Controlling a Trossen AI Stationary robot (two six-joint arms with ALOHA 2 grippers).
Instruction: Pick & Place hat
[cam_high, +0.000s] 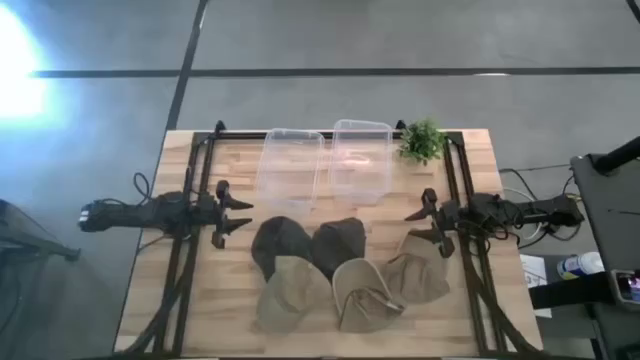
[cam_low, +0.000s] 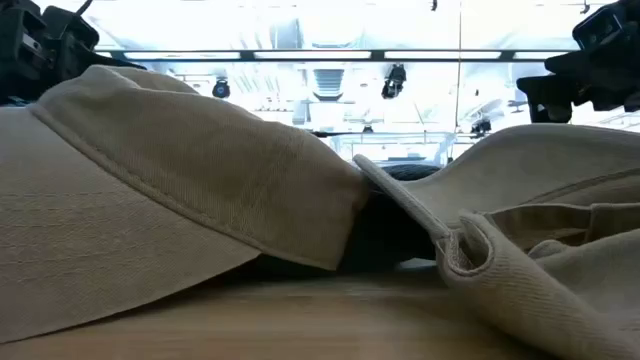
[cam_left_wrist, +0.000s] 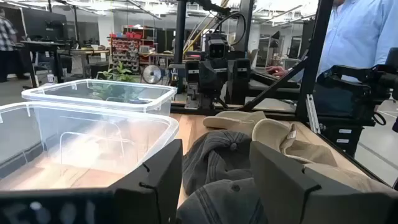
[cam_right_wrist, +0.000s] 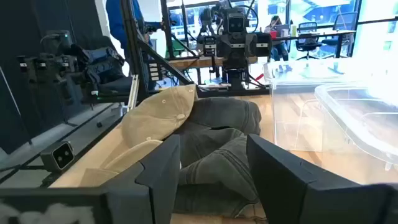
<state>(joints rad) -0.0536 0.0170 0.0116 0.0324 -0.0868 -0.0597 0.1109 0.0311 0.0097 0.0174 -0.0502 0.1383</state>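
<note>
Several caps lie in a cluster on the near half of the table: two dark grey ones (cam_high: 277, 241) (cam_high: 338, 240) and three tan ones (cam_high: 294, 293) (cam_high: 362, 292) (cam_high: 418, 270), partly overlapping. My left gripper (cam_high: 243, 212) hovers open at the table's left, fingers pointing right toward the dark grey cap (cam_left_wrist: 217, 163). My right gripper (cam_high: 412, 226) hovers open at the table's right, pointing left, just above the tan cap (cam_right_wrist: 160, 117) nearest it. Neither touches a cap.
Two clear plastic bins (cam_high: 292, 168) (cam_high: 361, 160) stand side by side at the far middle of the table. A small green plant (cam_high: 422, 141) sits at the far right corner. A person in a blue shirt (cam_left_wrist: 367, 34) stands beyond the table.
</note>
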